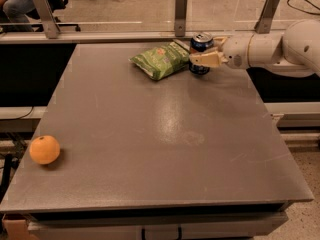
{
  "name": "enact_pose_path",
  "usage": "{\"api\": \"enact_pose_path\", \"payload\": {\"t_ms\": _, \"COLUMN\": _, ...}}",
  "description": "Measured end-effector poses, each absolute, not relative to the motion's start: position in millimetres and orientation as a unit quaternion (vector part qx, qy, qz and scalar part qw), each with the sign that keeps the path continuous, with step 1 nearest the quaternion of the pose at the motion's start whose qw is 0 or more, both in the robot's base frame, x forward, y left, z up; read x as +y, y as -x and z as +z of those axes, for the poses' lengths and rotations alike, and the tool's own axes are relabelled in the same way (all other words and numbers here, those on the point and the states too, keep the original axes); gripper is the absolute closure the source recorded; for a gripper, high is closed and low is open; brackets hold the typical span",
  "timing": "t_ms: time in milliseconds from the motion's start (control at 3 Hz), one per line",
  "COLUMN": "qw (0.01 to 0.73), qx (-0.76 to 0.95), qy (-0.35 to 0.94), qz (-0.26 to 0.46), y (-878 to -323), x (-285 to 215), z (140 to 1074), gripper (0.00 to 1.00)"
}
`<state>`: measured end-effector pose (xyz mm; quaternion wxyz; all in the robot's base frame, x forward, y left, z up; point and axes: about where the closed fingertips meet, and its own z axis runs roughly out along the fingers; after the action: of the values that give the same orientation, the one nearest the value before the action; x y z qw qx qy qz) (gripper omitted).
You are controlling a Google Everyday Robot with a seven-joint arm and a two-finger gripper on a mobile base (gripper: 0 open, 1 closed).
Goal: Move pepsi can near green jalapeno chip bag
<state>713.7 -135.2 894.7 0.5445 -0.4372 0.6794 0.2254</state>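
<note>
The pepsi can (200, 43), dark blue with a silver top, stands upright near the table's far edge. It is right beside the right end of the green jalapeno chip bag (161, 60), which lies flat and crinkled. My gripper (204, 53) reaches in from the right on a white arm. Its cream fingers (208, 59) are opening around the can, one across its front and one behind it. The can's base looks at or just above the table surface.
A round orange fruit (44, 149) sits near the front left corner of the grey table (165, 134). A glass barrier with metal posts (181, 11) runs along the far edge. My white arm (280, 49) hangs over the table's far right side.
</note>
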Motion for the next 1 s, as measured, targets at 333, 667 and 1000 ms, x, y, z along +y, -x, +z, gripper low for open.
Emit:
{"api": "enact_pose_path", "payload": {"t_ms": 333, "qw": 0.555, "qx": 0.676, "qy": 0.425, "qz": 0.233, "y": -735.0, "x": -124.9, "z": 885.9, "gripper": 0.35}}
{"api": "enact_pose_path", "payload": {"t_ms": 667, "qw": 0.559, "qx": 0.675, "qy": 0.419, "qz": 0.238, "y": -746.4, "x": -118.2, "z": 879.7, "gripper": 0.12}}
{"api": "enact_pose_path", "payload": {"t_ms": 1000, "qw": 0.561, "qx": 0.673, "qy": 0.418, "qz": 0.239, "y": -749.3, "x": -116.6, "z": 879.1, "gripper": 0.00}}
